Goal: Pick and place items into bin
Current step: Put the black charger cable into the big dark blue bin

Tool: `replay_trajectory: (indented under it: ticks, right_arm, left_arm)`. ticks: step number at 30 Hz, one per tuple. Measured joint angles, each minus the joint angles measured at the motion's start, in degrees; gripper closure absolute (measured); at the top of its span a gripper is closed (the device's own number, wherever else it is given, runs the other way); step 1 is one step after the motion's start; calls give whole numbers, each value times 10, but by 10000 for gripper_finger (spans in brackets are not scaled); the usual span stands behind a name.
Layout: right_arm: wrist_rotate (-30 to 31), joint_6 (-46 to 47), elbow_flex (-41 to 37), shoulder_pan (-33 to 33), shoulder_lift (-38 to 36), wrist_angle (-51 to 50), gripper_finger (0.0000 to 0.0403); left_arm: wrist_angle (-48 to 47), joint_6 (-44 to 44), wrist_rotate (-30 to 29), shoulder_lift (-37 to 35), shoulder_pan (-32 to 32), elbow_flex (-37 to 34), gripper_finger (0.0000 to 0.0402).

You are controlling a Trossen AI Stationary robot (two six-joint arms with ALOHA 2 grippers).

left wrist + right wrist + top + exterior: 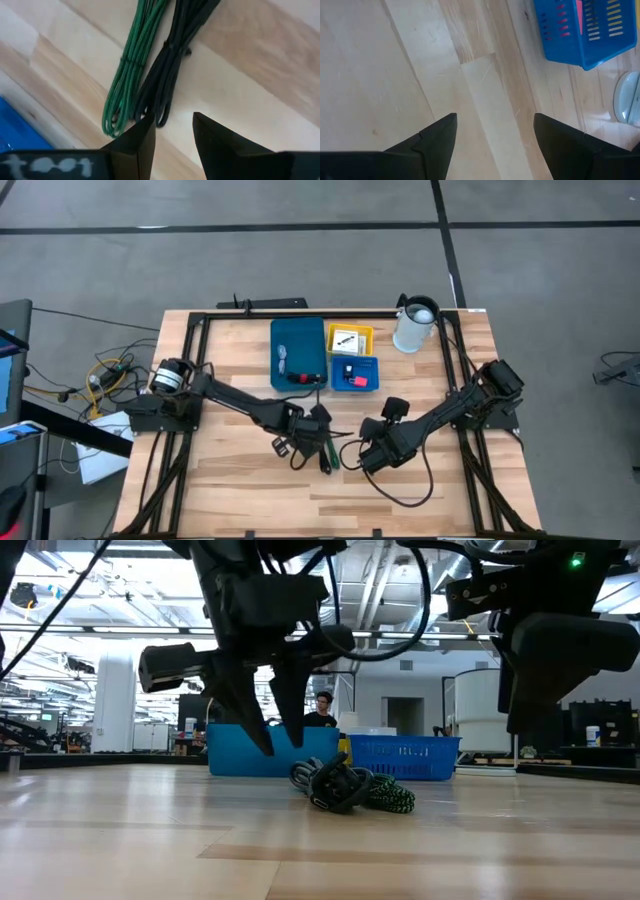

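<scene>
Cable bundles: I saw a green coiled cable [131, 65] and a black coiled cable [170, 60] lying side by side, touching, on the bare wood of the table [250, 490], near its middle and well short of the trays. In the low view they read as one dark heap [350, 787].

Bin: the long teal-blue tray [298, 352], the small yellow tray [350, 338] and the small bright blue tray [355, 372] sat together as one block toward the far edge. A white card lay in the yellow one and a red piece [357, 381] in the bright blue one; I could make out small items in the teal one but not name them.

Left gripper [172, 125]: my left arm reached in from its base at the left edge, elbow low, wrist bent down over the cables. Its fingers stood partly spread, tips just off the ends of the coils, pinching nothing.

Right gripper [495, 130]: my right arm stretched from the right edge toward the middle, wrist tipped down over bare wood just beside the cables. Its fingers were spread wide with nothing between them, and the bright blue tray showed ahead of it.

Jug: a white jug [414, 325] stood upright right of the yellow tray.
</scene>
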Motion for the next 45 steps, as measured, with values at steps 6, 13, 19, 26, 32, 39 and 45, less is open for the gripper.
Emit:
replay_trajectory:
  ticks: [6,13,19,26,32,39,45]
  right_arm:
    - [1,0,0,0,0,1,143]
    - [1,0,0,0,0,2,143]
    - [1,1,0,0,0,3,143]
    - [0,1,0,0,0,3,143]
    - [0,0,0,-1,0,2,143]
    - [-1,1,0,-1,0,2,143]
    - [-1,0,0,-1,0,1,143]
  left_arm:
    - [20,24,3,0,-6,0,280]
    - [29,40,27,0,8,0,280]
    - [45,42,37,0,19,-5,280]
    - [56,46,52,0,20,-23,280]
    - [66,42,67,5,20,-23,280]
    - [85,49,82,39,21,-20,280]
    - [83,30,88,46,28,-16,290]
